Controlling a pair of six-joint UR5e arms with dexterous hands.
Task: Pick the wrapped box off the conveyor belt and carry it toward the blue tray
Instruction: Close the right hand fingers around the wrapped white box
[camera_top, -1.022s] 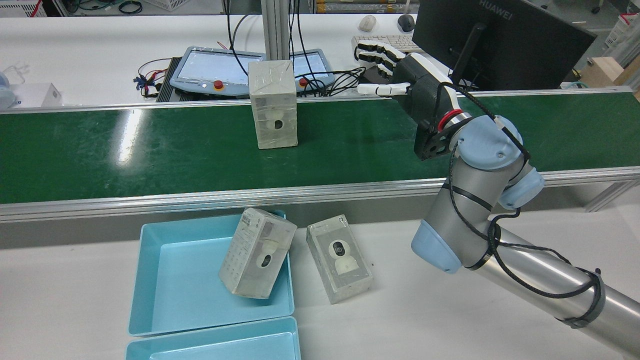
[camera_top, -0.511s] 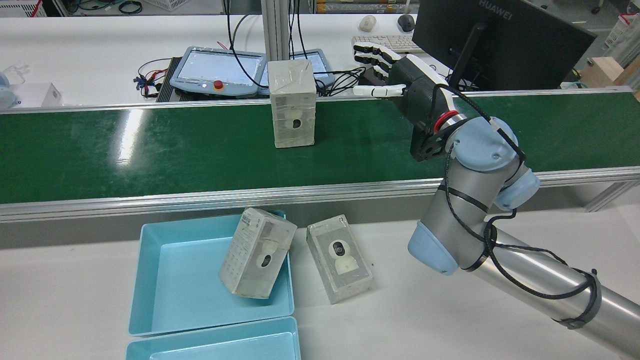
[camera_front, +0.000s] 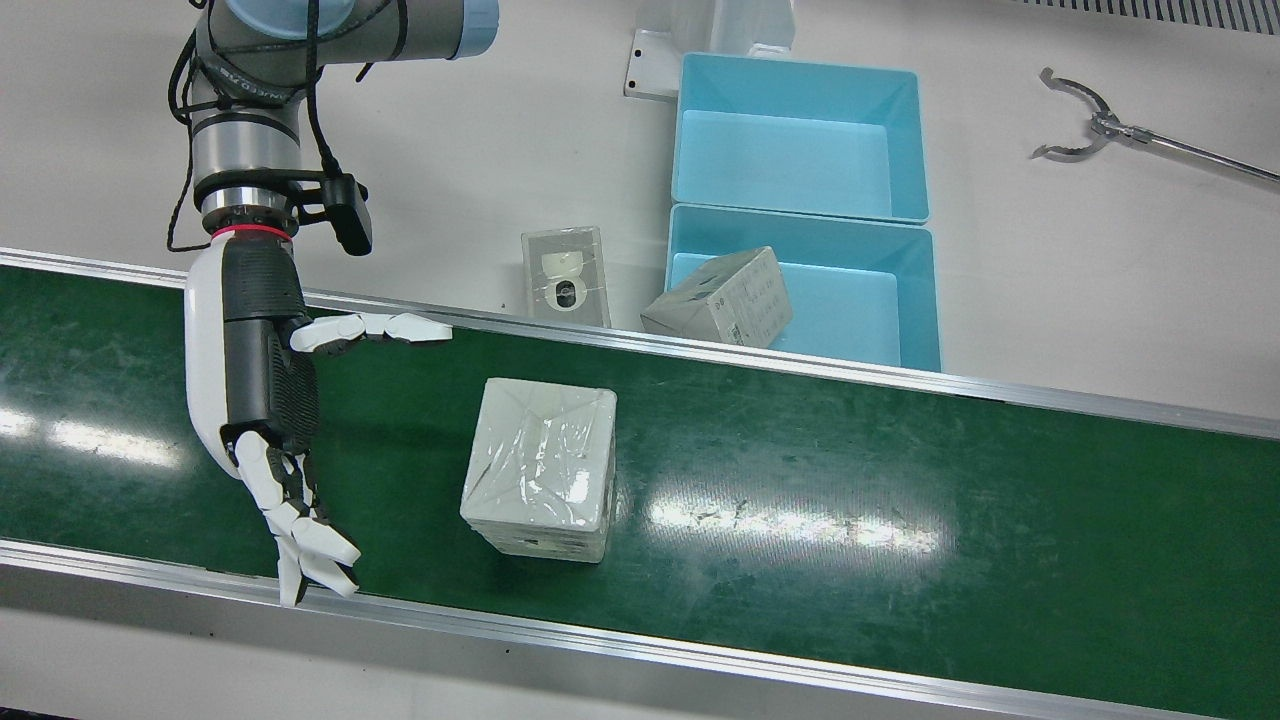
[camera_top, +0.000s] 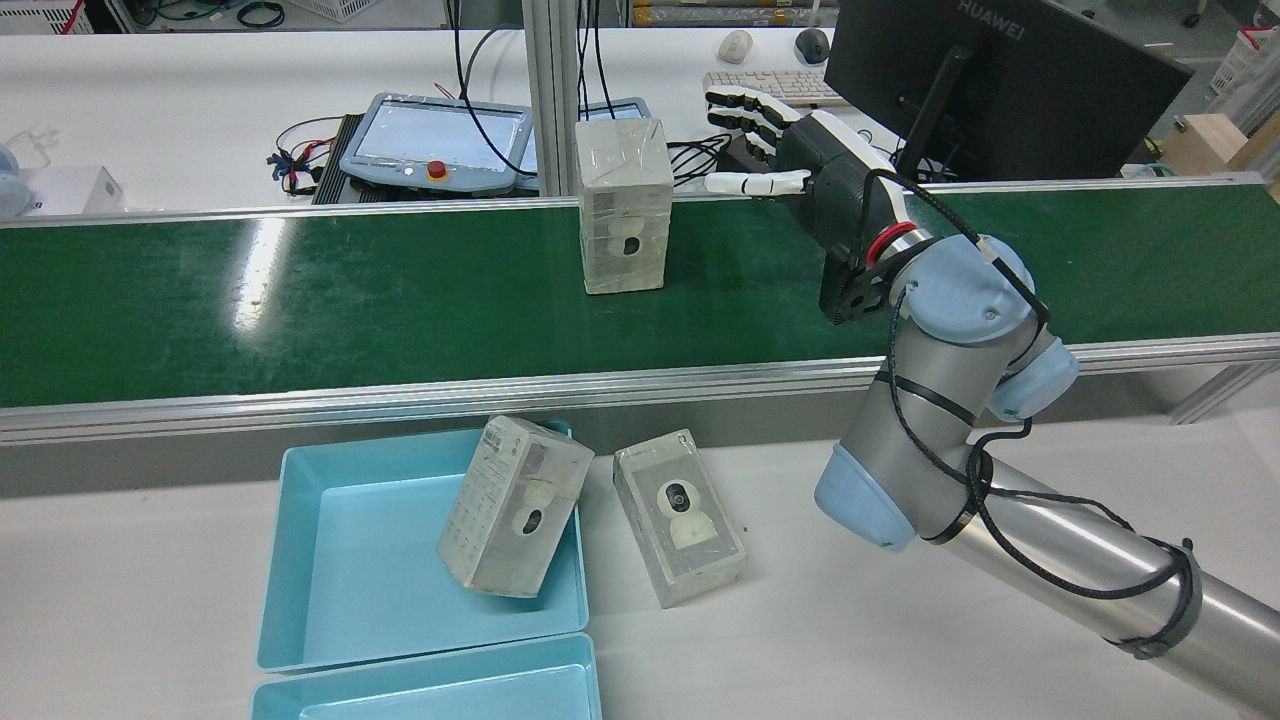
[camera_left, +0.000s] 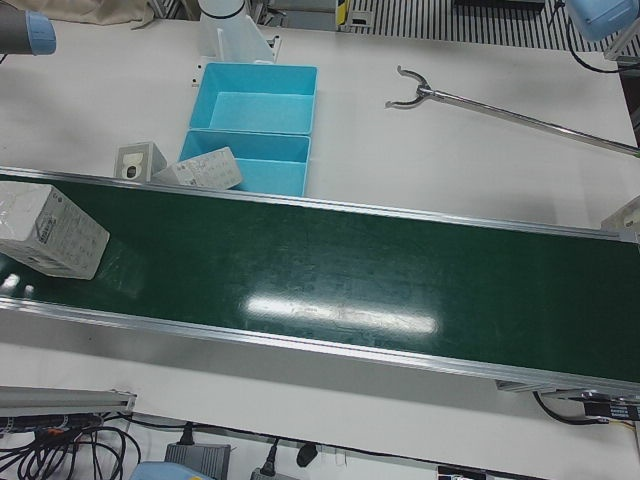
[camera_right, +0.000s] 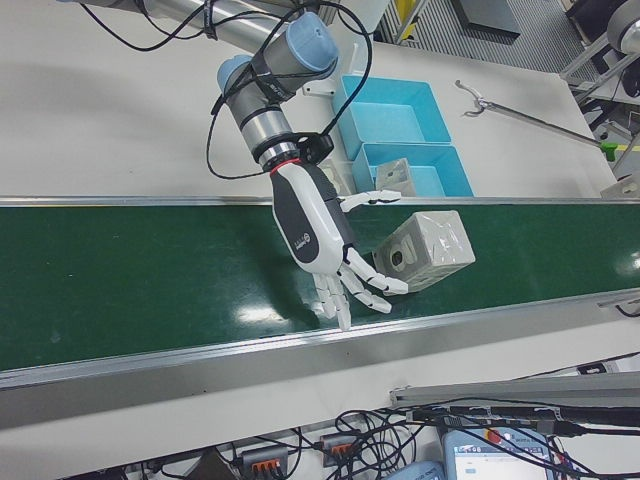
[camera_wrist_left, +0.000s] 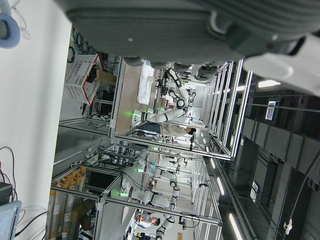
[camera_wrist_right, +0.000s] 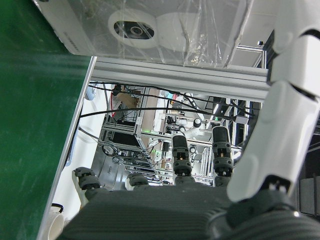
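Observation:
The wrapped box (camera_front: 540, 470) stands upright on the green conveyor belt (camera_front: 850, 450); it also shows in the rear view (camera_top: 625, 205), the left-front view (camera_left: 45, 232) and the right-front view (camera_right: 425, 250). My right hand (camera_front: 270, 400) hangs open over the belt beside the box, apart from it, with the fingers (camera_right: 350, 285) spread. In the rear view my right hand (camera_top: 800, 150) is to the box's right. The right hand view shows the box (camera_wrist_right: 150, 30) ahead of the palm. The blue tray (camera_top: 280, 560) lies on the white table before the belt. The left hand's palm, thumb and fingers show.
Another wrapped box (camera_top: 515, 520) leans in the blue tray, and a third (camera_top: 680, 515) lies on the table beside it. A second blue tray (camera_front: 800, 130) adjoins the first. A metal reach tool (camera_front: 1090, 120) lies on the table. A monitor (camera_top: 1000, 90) stands beyond the belt.
The wrapped box has travelled along the belt toward my right hand, to the right in the rear view. My right hand has shifted slightly toward the box and stays open.

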